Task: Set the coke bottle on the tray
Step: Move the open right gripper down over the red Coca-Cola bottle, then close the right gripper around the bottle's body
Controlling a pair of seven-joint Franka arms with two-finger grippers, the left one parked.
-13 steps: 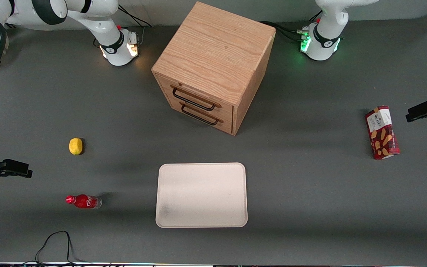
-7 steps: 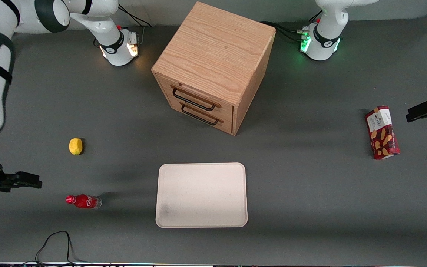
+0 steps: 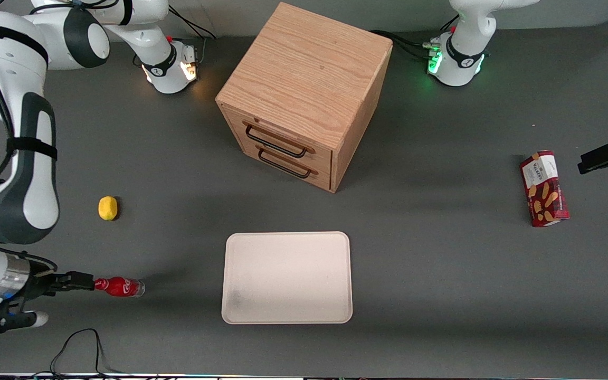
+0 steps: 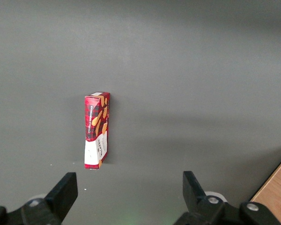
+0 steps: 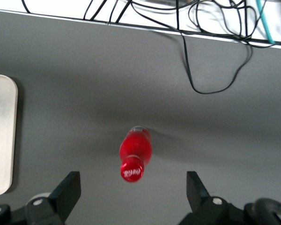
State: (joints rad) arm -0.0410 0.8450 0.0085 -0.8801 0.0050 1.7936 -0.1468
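Approaching the coke bottle (image 3: 119, 286): step in hand, not yet a grasp.

Item, coke bottle. Stands upright on the grey table (image 3: 441, 274) toward the working arm's end, well apart from the tray (image 3: 287, 277), with bare table between them. Red cap uppermost, seen almost from above in the right wrist view (image 5: 136, 161).

Item, gripper (image 3: 79, 281). Above the table just beside the bottle's cap. Its two fingers (image 5: 67, 190) are spread wide with nothing between them; in the right wrist view the cap sits roughly midway across the gap, though short of the fingertips.

Item, tray. Cream-white, lying flat in front of the wooden drawer cabinet (image 3: 304, 95) and nearer the front camera than it.

Item, lemon (image 3: 107, 207). Near the bottle, farther from the front camera (no part in the task).

Item, biscuit box (image 3: 544, 188). Toward the parked arm's end; also shown in the left wrist view (image 4: 97, 130).

Handling note, by judgement: advance until the bottle lies fully between the fingers, descend to the labelled body rather than the narrow cap, and close squarely. A light, tall bottle should tip easily if one finger touches first.
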